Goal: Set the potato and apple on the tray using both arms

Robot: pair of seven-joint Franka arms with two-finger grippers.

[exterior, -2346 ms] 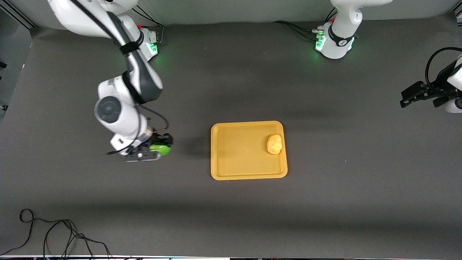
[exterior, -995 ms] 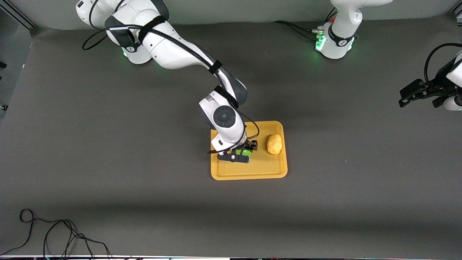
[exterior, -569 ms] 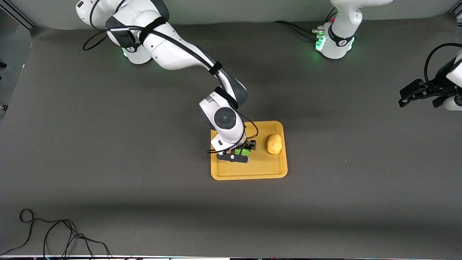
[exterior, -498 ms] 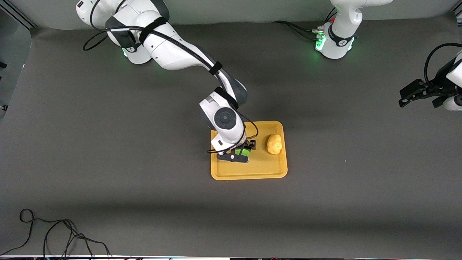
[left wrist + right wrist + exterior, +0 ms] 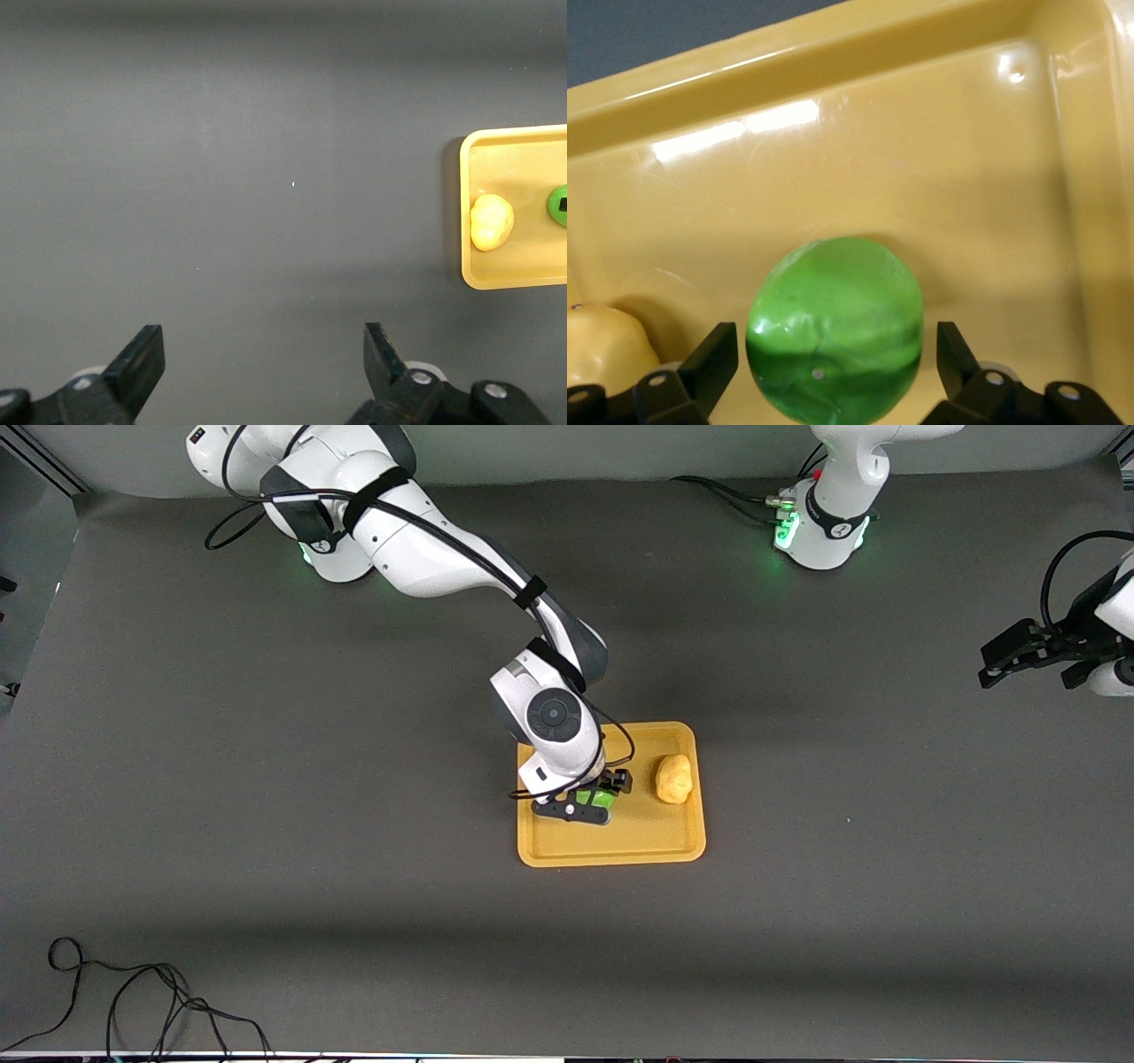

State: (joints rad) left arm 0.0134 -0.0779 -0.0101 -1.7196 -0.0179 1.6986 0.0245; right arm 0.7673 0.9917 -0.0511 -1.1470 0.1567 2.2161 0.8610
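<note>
I read the right gripper point(image 5: 833, 372) low over the tray point(image 5: 611, 850), fingers point(image 5: 713, 354) spread, gaps either side of the apple point(image 5: 834, 332), which rests on the tray floor beside the potato point(image 5: 673, 778); straight up looks clear. Left gripper point(image 5: 264, 363) waits open over bare table.

Not much else going on here, just a dark grey table mat point(image 5: 266, 868) covering the whole surface, plus a loose black cable point(image 5: 133, 1001) snaking in loops along the edge nearest the front camera, down at the right arm's end of the table.
</note>
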